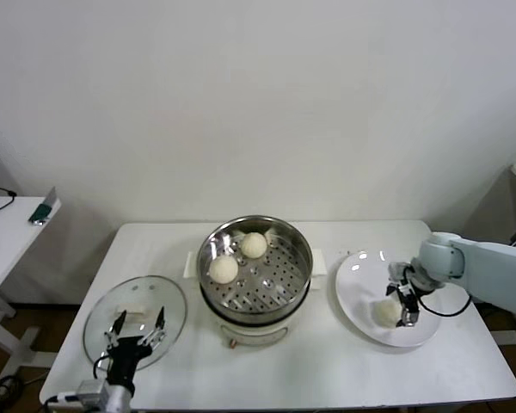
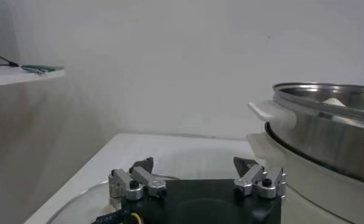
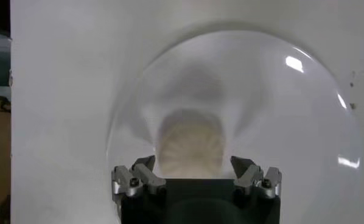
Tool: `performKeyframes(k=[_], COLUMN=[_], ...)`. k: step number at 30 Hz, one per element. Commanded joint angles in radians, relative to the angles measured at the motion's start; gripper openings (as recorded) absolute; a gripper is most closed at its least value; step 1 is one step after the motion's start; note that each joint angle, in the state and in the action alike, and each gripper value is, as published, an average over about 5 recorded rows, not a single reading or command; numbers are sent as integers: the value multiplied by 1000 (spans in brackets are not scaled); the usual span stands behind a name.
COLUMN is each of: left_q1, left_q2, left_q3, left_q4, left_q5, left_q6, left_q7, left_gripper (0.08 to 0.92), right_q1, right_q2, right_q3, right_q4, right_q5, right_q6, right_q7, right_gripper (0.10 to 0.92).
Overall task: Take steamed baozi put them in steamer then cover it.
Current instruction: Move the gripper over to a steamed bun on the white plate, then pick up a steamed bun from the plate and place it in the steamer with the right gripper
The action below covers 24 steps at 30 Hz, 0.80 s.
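Observation:
Two cream-white baozi (image 1: pixel 254 244) (image 1: pixel 224 269) lie in the shiny steel steamer (image 1: pixel 303 258) at the table's middle. A third baozi (image 1: pixel 385 313) (image 3: pixel 190 146) rests on the white plate (image 1: pixel 361 275) (image 3: pixel 279 103) at the right. My right gripper (image 1: pixel 404 305) (image 3: pixel 193 164) is lowered over it, jaws open, one finger on each side of the bun with small gaps. The glass cover (image 1: pixel 168 297) (image 2: pixel 78 204) lies flat at the front left. My left gripper (image 1: pixel 138 327) (image 2: pixel 194 164) hovers open well above it, holding nothing. In the left wrist view the steamer (image 2: pixel 328 134) stands beside it.
The steamer sits on a white cooker base (image 1: pixel 254 327) with side handles. A small side table (image 1: pixel 17 228) with a green object stands at the far left, off the work table. The white wall runs close behind the table.

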Motion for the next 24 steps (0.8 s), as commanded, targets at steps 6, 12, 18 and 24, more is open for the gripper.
performKeyframes(k=[6,12,18,24], left_q1=[-2,-3,-4,-6], left_q2=[1,0,4,3], left_q3=[1,3,0,1], left_q4=[1,0,-5,-19], left_q5=[0,2,2,4], left_q6=[1,2,3,10], left_q7=[0,0,0,1], left_gripper=[823,823,823,823], right_q1=[-19,165,601,819], right_q2=[4,21,167,363], right_q3=[26,-71,-277,-199], right_q4=[-11,25,55,81], right_q5=[-22,-6,76,99], right_q6=[0,53,233,428], right_q7=[-4,-57,-159,-198], right_gripper=[709,688,687,687])
